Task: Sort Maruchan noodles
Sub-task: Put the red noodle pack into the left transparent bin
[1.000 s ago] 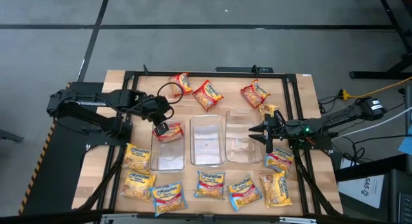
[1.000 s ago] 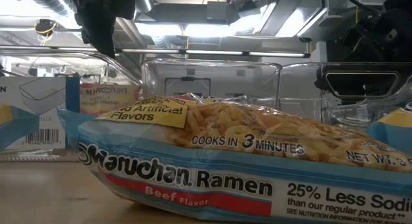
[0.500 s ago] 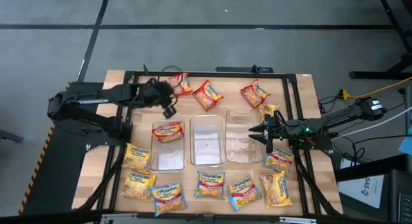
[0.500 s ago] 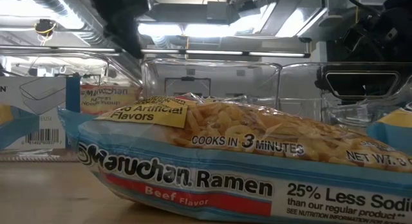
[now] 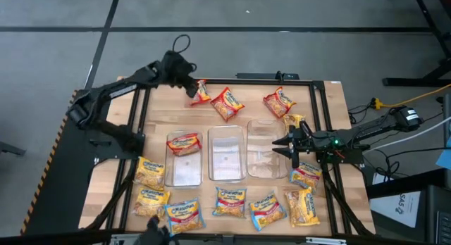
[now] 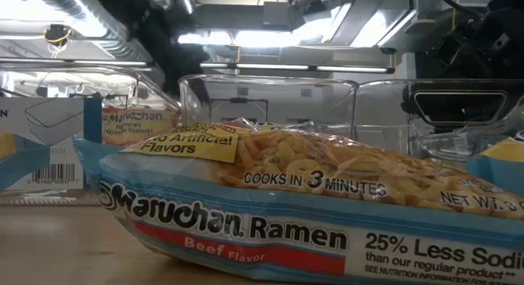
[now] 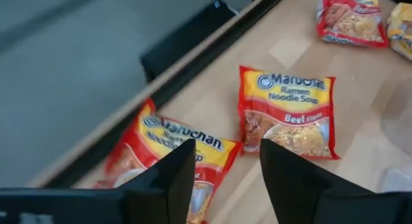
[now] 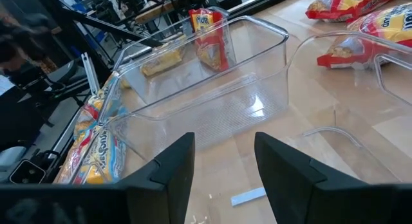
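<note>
The red packet (image 5: 200,91) I am going for lies at the far edge of the bench, towards its left corner, with a second red one (image 5: 227,103) just beside it. My left gripper (image 5: 184,76) hovers above it, fingers parted and empty. My right gripper (image 5: 283,143) waits open over the right bin (image 5: 266,149). As I judge it, the packet sits so close to the edge frame that a finger could strike the rail, or slide off the crinkly film. The left bin (image 5: 183,160) holds one red packet (image 5: 183,142); the middle bin (image 5: 226,154) looks empty. Other packets line the near edge.
</note>
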Controlling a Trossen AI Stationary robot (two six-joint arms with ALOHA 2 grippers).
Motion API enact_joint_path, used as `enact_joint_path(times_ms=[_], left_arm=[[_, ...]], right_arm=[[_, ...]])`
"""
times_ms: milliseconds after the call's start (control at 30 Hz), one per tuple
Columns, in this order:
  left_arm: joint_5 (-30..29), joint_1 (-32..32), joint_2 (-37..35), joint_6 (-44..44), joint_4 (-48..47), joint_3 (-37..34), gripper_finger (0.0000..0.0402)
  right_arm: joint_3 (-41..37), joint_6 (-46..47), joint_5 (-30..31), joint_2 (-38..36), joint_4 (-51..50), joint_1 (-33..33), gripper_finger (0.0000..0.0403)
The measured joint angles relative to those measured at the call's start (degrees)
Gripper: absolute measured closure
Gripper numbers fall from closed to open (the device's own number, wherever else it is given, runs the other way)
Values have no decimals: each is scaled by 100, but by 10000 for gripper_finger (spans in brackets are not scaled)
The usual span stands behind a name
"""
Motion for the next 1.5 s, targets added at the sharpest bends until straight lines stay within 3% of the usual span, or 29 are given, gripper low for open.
enact_joint_path(times_ms=[100, 267, 533, 733, 1000, 1500], left_arm=[[295, 277, 533, -188, 197, 121, 223], [121, 336, 1298, -321, -75, 822, 222], [-642, 62, 2086, -141, -2208, 2473, 221], [-1092, -203, 2787, -128, -3040, 3260, 221], [-1217, -386, 3487, -126, -3581, 3458, 221], [-1272, -586, 4068, -4, -3674, 3493, 221]], right_arm=[[0, 1, 0, 0, -1, 2, 236], [0, 1, 0, 0, -3, 2, 236], [0, -34, 2, 0, -16, 0, 236], [0, -10, -1, 0, -21, 0, 236], [0, 2, -52, 2, -24, 1, 236], [0, 8, -201, 0, -45, 0, 236]])
